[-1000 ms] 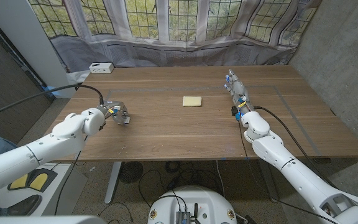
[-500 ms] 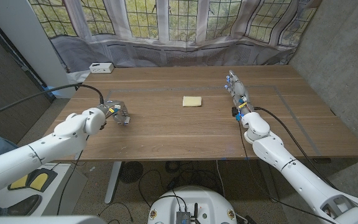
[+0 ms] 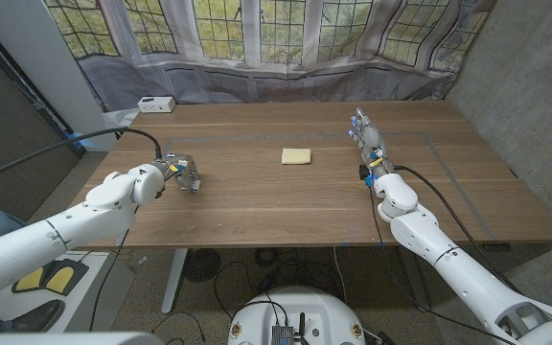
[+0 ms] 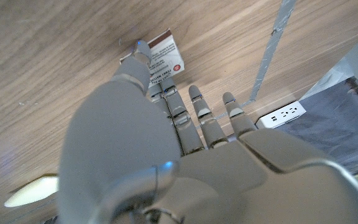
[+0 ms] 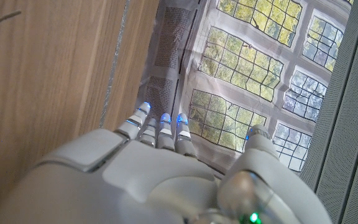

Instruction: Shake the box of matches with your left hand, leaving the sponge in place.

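Low over the bench's [image 3: 257,206] left side, the robot's left hand [image 3: 182,173] has its fingers [image 4: 194,118] curled around the box of matches [image 4: 162,56], with the thumb tip pressed on the box's near corner (the left wrist view shows the printed white label and a brown striking strip reaching out past the fingertips). Whether the box is lifted off the wood or touching it cannot be told. Across the bench, the right hand [image 3: 367,140] hovers well above the wood near the right side, fingers stretched out straight and close together toward the window, holding nothing; its fingertips [image 5: 161,118] glow blue in the right wrist view. Between the two hands, slightly farther back, the pale yellow sponge [image 3: 297,156] lies flat on the wood, well apart from both. At the far left corner sits a white power strip [image 3: 155,103], with a grey curtain [image 3: 286,81] hanging under leaded windows behind.
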You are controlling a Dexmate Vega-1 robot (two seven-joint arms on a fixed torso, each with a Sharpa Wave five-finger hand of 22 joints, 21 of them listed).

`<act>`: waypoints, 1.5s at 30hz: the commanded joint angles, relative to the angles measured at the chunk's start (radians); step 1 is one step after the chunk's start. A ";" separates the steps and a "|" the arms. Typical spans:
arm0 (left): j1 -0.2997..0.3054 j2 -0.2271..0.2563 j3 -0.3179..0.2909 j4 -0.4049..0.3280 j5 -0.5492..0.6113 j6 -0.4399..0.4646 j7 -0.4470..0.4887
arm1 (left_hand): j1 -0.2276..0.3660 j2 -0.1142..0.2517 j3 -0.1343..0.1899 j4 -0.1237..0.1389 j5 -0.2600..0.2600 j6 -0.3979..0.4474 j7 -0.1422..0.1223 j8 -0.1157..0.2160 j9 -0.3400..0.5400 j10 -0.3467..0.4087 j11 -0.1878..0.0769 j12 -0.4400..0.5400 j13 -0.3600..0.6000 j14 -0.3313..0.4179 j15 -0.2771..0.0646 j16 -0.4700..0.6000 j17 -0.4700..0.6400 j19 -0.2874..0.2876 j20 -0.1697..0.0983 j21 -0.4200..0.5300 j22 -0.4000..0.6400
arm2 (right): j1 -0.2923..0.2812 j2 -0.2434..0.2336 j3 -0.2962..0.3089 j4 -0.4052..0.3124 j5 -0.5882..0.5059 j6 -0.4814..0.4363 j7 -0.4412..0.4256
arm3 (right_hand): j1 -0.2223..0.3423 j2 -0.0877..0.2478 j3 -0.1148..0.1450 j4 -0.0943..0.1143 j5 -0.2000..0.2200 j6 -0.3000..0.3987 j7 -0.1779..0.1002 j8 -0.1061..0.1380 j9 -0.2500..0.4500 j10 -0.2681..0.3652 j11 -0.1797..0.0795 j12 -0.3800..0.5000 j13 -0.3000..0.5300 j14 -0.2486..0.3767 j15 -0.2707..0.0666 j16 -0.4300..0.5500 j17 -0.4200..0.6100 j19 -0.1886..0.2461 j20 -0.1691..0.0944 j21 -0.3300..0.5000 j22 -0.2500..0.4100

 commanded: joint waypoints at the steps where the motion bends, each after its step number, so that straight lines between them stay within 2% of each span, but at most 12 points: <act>1: -0.011 0.004 0.000 -0.022 0.019 0.024 -0.012 | 0.031 0.050 -0.006 0.003 0.005 0.072 0.012 0.009 0.006 0.076 -0.036 0.018 0.021 0.012 -0.075 -0.005 0.003 0.011 -0.002 0.003 0.002 | -0.007 0.001 0.007 0.003 0.001 0.017 0.002 | -0.004 0.002 -0.004 -0.002 -0.002 0.004 -0.005 0.001 0.004 0.004 -0.001 -0.001 0.004 -0.001 0.010 0.007 0.006 0.001 0.003 -0.001 0.004; 17: 0.035 0.031 -0.053 -0.075 -0.001 0.082 0.052 | 0.032 0.052 -0.014 0.004 0.005 0.077 0.012 0.007 0.008 0.076 -0.037 0.015 0.028 0.021 -0.068 -0.005 0.003 0.017 -0.002 0.000 0.002 | -0.027 -0.009 0.012 -0.024 -0.002 0.020 -0.006 | -0.005 0.002 -0.004 -0.003 -0.002 0.004 -0.004 0.000 0.004 0.005 0.000 -0.001 0.005 -0.001 0.011 0.008 0.007 0.001 0.004 0.000 0.005; 29: 0.042 0.034 -0.060 -0.098 -0.003 0.095 0.074 | 0.032 0.054 -0.021 0.004 0.005 0.077 0.014 0.003 0.009 0.076 -0.034 0.008 0.031 0.027 -0.067 -0.006 0.003 0.023 -0.002 -0.003 0.002 | -0.036 -0.014 0.017 -0.035 0.000 0.022 -0.004 | -0.004 0.002 -0.004 -0.003 -0.002 0.004 -0.004 0.000 0.004 0.005 -0.001 -0.001 0.005 -0.002 0.010 0.007 0.007 0.000 0.004 0.000 0.005; 41: 0.080 0.024 -0.124 -0.139 -0.044 0.093 0.185 | 0.031 0.054 -0.027 0.005 0.004 0.079 0.013 0.002 0.010 0.077 -0.037 0.004 0.034 0.031 -0.061 -0.007 0.003 0.027 -0.001 -0.004 0.002 | -0.041 -0.016 0.023 -0.032 0.002 0.035 -0.001 | -0.005 0.002 -0.005 -0.003 -0.002 0.004 -0.004 0.000 0.004 0.004 0.001 -0.001 0.005 -0.002 0.011 0.008 0.007 0.000 0.005 0.001 0.005; 45: 0.078 0.016 -0.128 -0.144 -0.050 0.094 0.201 | 0.030 0.054 -0.030 0.006 0.004 0.077 0.014 0.000 0.010 0.076 -0.036 0.002 0.035 0.033 -0.060 -0.008 0.002 0.028 -0.001 -0.005 0.002 | -0.042 -0.016 0.025 -0.031 0.001 0.039 0.000 | -0.005 0.002 -0.005 -0.003 -0.002 0.004 -0.004 0.000 0.004 0.005 0.000 -0.001 0.006 -0.001 0.011 0.008 0.007 0.000 0.005 0.001 0.005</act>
